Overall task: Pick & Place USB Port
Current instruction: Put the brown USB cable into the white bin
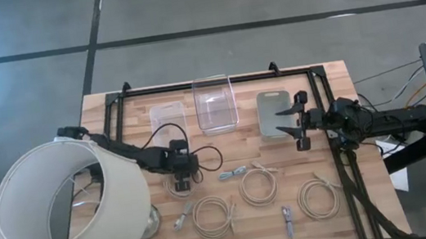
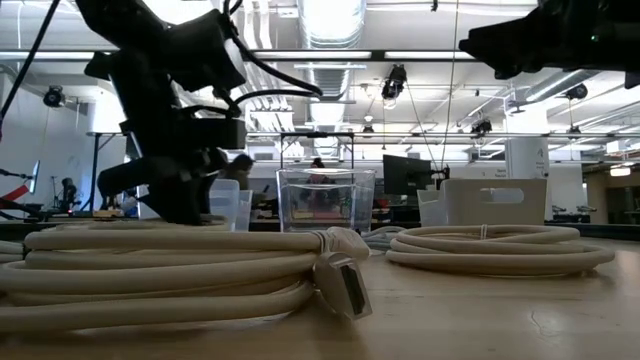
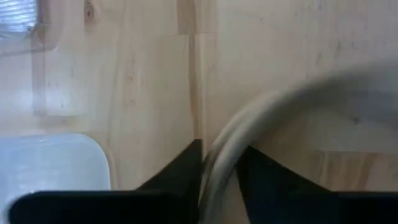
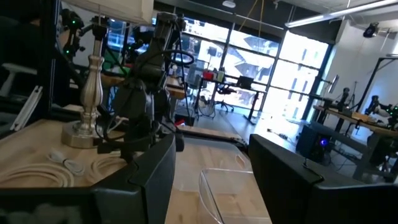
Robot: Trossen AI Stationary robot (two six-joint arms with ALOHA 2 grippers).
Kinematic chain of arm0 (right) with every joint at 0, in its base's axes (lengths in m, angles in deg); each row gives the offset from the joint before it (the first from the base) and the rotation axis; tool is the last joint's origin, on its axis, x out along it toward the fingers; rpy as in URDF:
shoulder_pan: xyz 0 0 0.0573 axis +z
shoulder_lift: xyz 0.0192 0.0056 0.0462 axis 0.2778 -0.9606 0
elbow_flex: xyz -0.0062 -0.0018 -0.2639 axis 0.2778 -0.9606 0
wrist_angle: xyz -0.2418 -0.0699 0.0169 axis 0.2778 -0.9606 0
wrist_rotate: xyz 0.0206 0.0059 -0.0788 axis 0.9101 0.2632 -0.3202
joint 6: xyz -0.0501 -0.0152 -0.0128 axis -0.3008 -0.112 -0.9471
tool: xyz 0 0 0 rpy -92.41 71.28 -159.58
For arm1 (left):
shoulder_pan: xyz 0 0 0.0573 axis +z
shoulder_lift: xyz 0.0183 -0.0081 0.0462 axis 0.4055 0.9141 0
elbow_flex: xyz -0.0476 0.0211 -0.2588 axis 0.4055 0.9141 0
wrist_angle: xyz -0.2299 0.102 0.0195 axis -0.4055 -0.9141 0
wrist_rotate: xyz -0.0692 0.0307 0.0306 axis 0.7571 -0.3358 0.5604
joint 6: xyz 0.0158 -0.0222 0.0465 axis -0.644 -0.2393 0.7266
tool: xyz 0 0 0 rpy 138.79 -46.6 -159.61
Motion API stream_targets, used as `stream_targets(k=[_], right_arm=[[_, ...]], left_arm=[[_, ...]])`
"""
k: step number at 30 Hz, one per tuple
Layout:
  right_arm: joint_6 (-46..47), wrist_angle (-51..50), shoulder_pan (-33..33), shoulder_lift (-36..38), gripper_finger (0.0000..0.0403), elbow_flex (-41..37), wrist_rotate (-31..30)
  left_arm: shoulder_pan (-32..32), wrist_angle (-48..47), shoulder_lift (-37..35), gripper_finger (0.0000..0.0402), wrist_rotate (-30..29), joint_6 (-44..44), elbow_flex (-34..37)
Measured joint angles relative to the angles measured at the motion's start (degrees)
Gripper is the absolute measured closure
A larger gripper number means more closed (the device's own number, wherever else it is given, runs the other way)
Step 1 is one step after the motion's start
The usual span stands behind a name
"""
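Several cream USB cables lie coiled on the wooden table: one [image 1: 179,187] under my left gripper [image 1: 180,170], others [image 1: 213,217], [image 1: 257,186], [image 1: 320,198] nearer the near edge. In the left wrist view my left gripper [image 3: 219,186] is shut on a cable strand [image 3: 261,109]. The low view shows that arm [image 2: 180,150] down on the coil stack [image 2: 150,265]. My right gripper [image 1: 291,122] hovers open at the grey tray [image 1: 274,114], touching nothing; its fingers stand wide apart in its wrist view [image 4: 211,186]. My left gripper pinches a cream cable strand [image 3: 219,163] between its two fingers [image 3: 180,174], coming from above and pointing down. The strand runs out between the fingertips and curves away over the wood. The coil [image 1: 179,187] still lies on the table.
Two clear bins [image 1: 215,103], [image 1: 167,117] stand toward the far edge inside a black frame [image 1: 216,80]. A lamp with a big white shade [image 1: 67,205] covers the table's left near part. Loose plugs [image 1: 232,173], [image 1: 287,221] lie among the coils.
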Motion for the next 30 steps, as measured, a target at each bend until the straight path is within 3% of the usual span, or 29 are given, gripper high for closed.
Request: stream_targets(k=[4, 10, 15, 24, 30], right_arm=[[0.0, 0.0, 0.0, 0.0, 0.0202, 0.0, 0.0], [0.1, -0.1, 0.0, 0.0, 0.0202, 0.0, 0.0], [1.0, -0.1, 0.0, 0.0, 0.0202, 0.0, 0.0], [3.6, -0.5, 0.0, -0.4, 0.0202, -0.1, 0.0], [4.2, -1.5, 0.0, -0.8, 0.0202, -0.1, 0.0]], left_arm=[[-0.1, -0.1, -0.4, 0.0385, -0.1, -2.5, -0.3], [-1.0, -0.1, -1.6, 0.0369, -4.2, -4.1, -2.8], [-1.9, -0.1, -3.4, 0.0383, -9.6, -4.1, -5.9], [-2.4, -0.1, -7.1, 0.0366, -24.2, -4.1, -10.9], [-1.9, -0.1, -8.5, 0.0382, -34.7, -4.3, -12.7]])
